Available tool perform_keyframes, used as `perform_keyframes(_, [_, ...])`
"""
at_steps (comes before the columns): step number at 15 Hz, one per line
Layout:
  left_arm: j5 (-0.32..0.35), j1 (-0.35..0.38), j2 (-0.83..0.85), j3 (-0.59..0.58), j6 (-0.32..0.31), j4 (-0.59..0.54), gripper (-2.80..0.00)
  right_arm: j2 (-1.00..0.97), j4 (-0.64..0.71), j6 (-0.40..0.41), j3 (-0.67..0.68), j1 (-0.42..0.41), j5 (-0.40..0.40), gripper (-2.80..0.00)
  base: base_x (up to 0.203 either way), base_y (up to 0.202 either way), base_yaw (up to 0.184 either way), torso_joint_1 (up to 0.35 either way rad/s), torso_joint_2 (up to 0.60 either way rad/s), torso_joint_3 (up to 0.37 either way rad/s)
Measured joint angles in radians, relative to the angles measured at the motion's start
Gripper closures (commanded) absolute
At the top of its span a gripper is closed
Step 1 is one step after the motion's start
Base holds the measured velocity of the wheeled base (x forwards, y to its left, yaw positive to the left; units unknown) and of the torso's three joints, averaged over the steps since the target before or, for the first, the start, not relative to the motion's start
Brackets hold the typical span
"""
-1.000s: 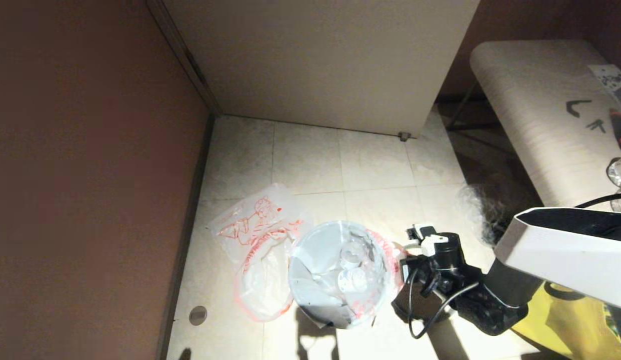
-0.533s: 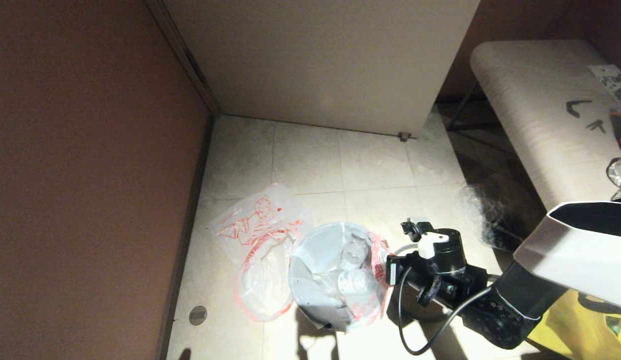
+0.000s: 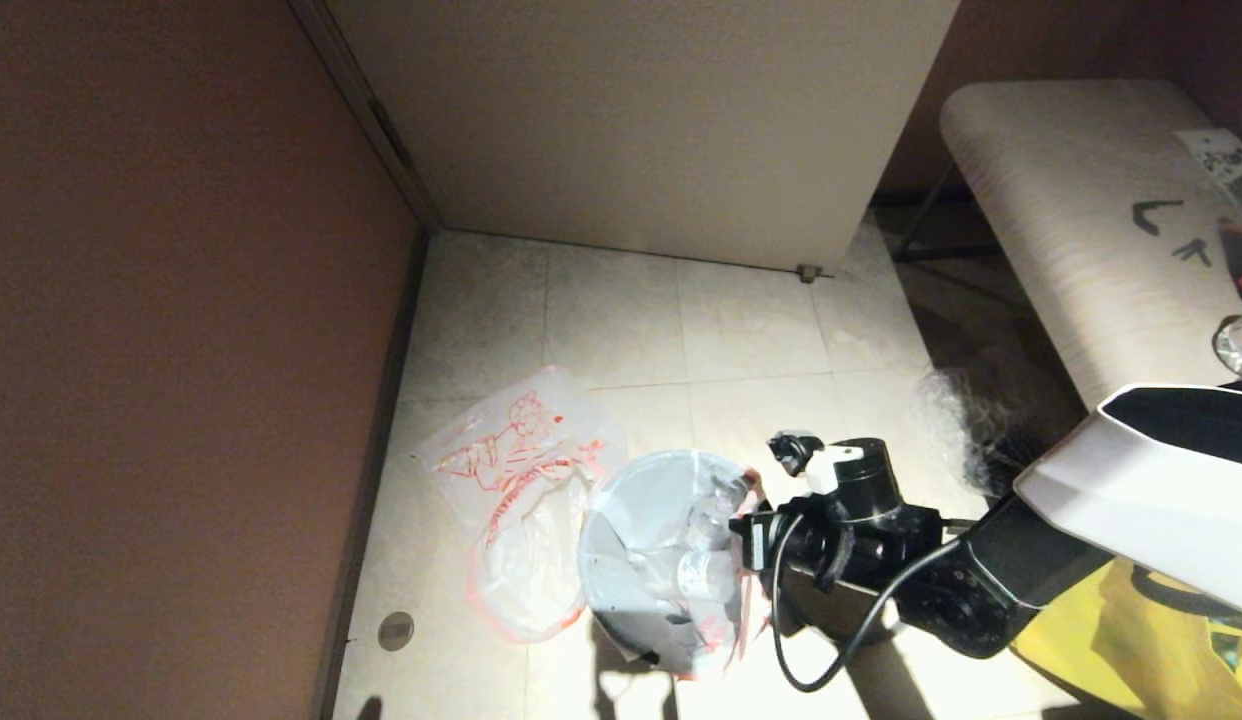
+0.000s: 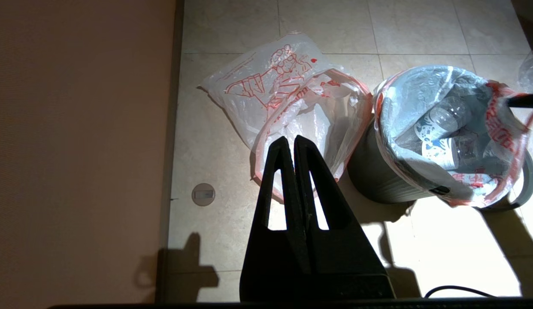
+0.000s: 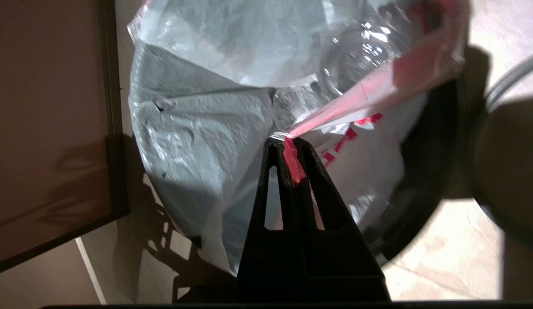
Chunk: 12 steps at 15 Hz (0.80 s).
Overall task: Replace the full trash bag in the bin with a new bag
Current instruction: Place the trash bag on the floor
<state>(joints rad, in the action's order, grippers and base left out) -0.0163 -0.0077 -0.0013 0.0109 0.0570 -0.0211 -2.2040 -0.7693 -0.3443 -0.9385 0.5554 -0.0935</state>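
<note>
The full trash bag (image 3: 671, 560) sits in the black bin (image 4: 378, 180), with clear bottles showing through it. My right gripper (image 5: 289, 143) is at the bag's right side over the bin mouth, shut on its red edge, which is pulled taut. The bin's black wall (image 5: 425, 180) shows behind the bag, and the grey ring rim (image 4: 526, 193) hangs loose beside it. The limp new bag (image 3: 521, 470) lies flat on the floor left of the bin. My left gripper (image 4: 291, 141) hovers above the new bag (image 4: 283, 94), shut and empty; it is out of the head view.
A brown wall (image 3: 181, 350) runs along the left and a pale cabinet (image 3: 631, 120) stands at the back. A table (image 3: 1081, 220) is at the right, with a yellow bag (image 3: 1131, 630) below it. A round floor drain (image 3: 395, 630) lies near the wall.
My right gripper has moved left over the bin, pulling the full bag's red right edge inward toward the middle. The new bag has not moved.
</note>
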Motion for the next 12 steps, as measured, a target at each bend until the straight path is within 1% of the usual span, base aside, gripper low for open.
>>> perform_keyframes(5, [0.0, 0.0, 0.0, 0.0, 0.0, 0.0, 0.0, -0.087, 0.166, 0.031, -0.268, 0.033, -0.002, 0.0, 0.0, 0.0, 0.0, 0.0, 0.0, 0.0])
perform_keyframes(8, [0.0, 0.0, 0.0, 0.0, 0.0, 0.0, 0.0, -0.18, 0.301, 0.078, -0.433, 0.034, 0.033, 0.0, 0.0, 0.0, 0.0, 0.0, 0.0, 0.0])
perform_keyframes(10, [0.0, 0.0, 0.0, 0.0, 0.0, 0.0, 0.0, -0.24, 0.351, 0.12, -0.488, 0.027, 0.063, 0.0, 0.0, 0.0, 0.0, 0.0, 0.0, 0.0])
perform_keyframes(12, [0.0, 0.0, 0.0, 0.0, 0.0, 0.0, 0.0, -0.284, 0.373, 0.138, -0.519, 0.031, 0.069, 0.0, 0.0, 0.0, 0.0, 0.0, 0.0, 0.0])
